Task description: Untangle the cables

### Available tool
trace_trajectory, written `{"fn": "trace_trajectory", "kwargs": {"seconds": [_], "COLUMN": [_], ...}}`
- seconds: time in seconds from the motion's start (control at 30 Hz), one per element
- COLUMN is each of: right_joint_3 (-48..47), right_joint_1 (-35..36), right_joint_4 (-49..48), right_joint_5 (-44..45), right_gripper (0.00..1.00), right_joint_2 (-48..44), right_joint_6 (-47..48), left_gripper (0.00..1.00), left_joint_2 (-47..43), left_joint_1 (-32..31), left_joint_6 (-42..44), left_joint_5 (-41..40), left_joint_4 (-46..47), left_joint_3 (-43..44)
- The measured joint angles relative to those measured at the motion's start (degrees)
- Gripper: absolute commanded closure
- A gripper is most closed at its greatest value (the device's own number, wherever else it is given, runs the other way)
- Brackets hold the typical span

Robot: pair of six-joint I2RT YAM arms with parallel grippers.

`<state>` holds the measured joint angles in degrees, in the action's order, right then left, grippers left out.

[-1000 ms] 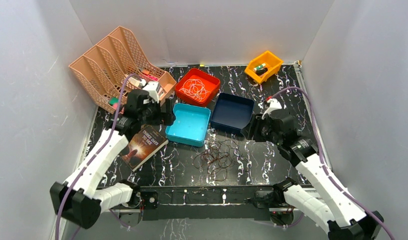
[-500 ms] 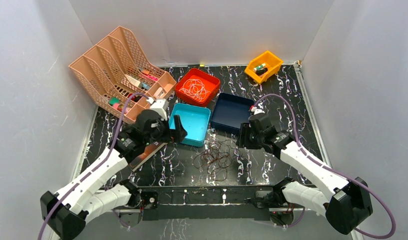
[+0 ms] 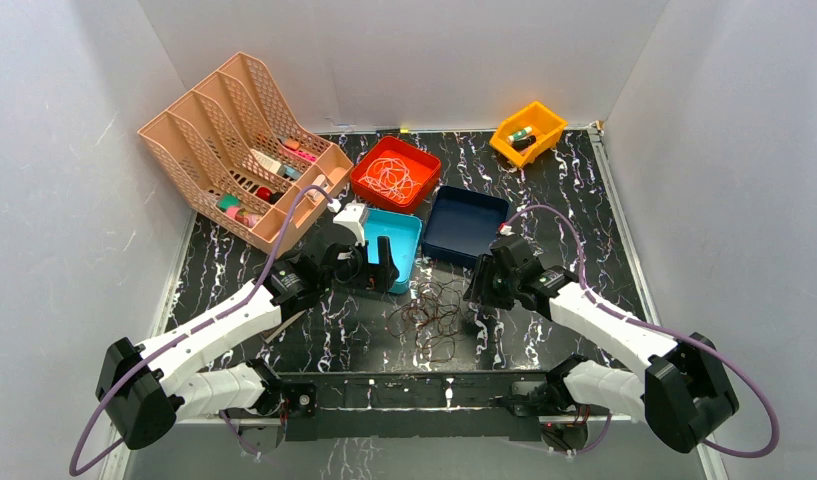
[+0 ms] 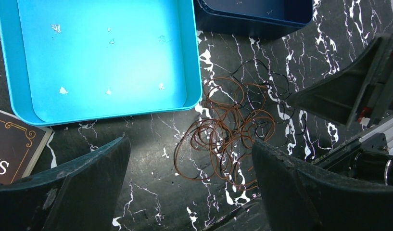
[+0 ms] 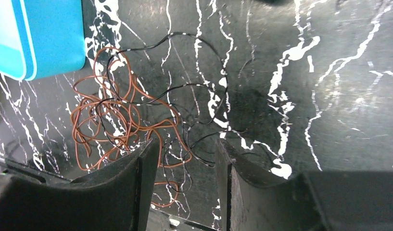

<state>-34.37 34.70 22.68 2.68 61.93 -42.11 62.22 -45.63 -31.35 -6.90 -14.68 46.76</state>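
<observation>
**Cables (image 3: 434, 315) knotted in front of the trays**

Brown and black strands lie tangled on the marble table (image 3: 574, 200), just beside the cyan tray (image 4: 98, 48) and near the navy tray (image 3: 464, 225). A pale coil (image 3: 392, 175) sits in the red tray (image 3: 381, 198). Small items sit in the yellow bin (image 3: 542, 120) and the pink rack (image 3: 204, 130). The left gripper (image 4: 189, 144) hovers beside the tangle, spread wide and holding nothing. The right gripper (image 5: 187, 147) is partly spread, with black strands between its fingers, unclamped.

cables (image 5: 112, 110): near loops hidden behind right gripper (image 5: 187, 147); book (image 4: 11, 144): cut by left edge; navy tray (image 4: 252, 26): cut by top edge; yellow bin (image 3: 552, 122) contents: too small to tell
</observation>
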Motion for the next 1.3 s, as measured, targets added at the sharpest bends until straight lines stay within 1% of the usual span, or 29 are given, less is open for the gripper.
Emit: {"fn": "trace_trajectory", "kwargs": {"seconds": [0.07,0.17,0.4,0.47,0.53,0.67,0.73,0.77,0.87,1.0,1.13,1.3], "right_joint_3": [0.3,0.5,0.5,0.5,0.5,0.5,0.5,0.5,0.5,-0.2,-3.3,-8.2], "right_joint_1": [0.0,0.0,0.0,0.0,0.1,0.2,0.2,0.2,0.2,0.3,0.3,0.3], "right_joint_4": [-1.6,-2.0,-2.3,-2.3,-2.3,-2.3,-2.3,-2.3,-2.2,-1.6,0.4,2.6], "right_joint_5": [-1.9,-2.5,-2.5,-2.5,-2.7,-2.7,-2.6,-2.5,-2.1,-0.8,1.3,3.4], "right_gripper": [0.45,0.45,0.45,0.47,0.54,0.81,0.92,0.96,1.0,1.0,1.0,1.0], "right_joint_2": [1.6,2.6,7.5,8.6,9.5,9.9,9.8,9.5,7.1,0.9,-4.0,-8.2], "right_joint_6": [-0.3,-0.8,-0.9,-0.7,-0.5,0.3,0.6,0.7,1.2,2.8,5.0,7.2], "left_gripper": [0.04,0.04,0.05,0.05,0.05,0.05,0.05,0.05,0.05,0.05,0.03,0.02], "left_joint_2": [0.1,0.0,0.0,0.0,0.0,0.0,0.0,0.0,0.0,0.0,-0.9,-5.3], "left_joint_1": [0.0,0.0,0.0,0.0,0.0,0.0,0.0,0.0,0.0,0.0,0.0,0.0], "left_joint_6": [0.0,-0.1,-0.4,-0.4,-0.4,-0.5,-0.7,-0.7,-0.8,-0.7,0.0,1.6], "left_joint_5": [0.0,0.0,0.0,0.0,0.0,0.0,0.0,0.0,0.0,0.0,0.0,0.3], "left_joint_4": [0.5,1.2,1.4,1.4,1.5,1.6,1.8,2.0,2.3,2.5,4.0,8.8], "left_joint_3": [0.0,0.0,-0.3,-0.3,-0.3,-0.3,-0.3,-0.3,-0.3,-0.3,-0.7,-3.6]}}
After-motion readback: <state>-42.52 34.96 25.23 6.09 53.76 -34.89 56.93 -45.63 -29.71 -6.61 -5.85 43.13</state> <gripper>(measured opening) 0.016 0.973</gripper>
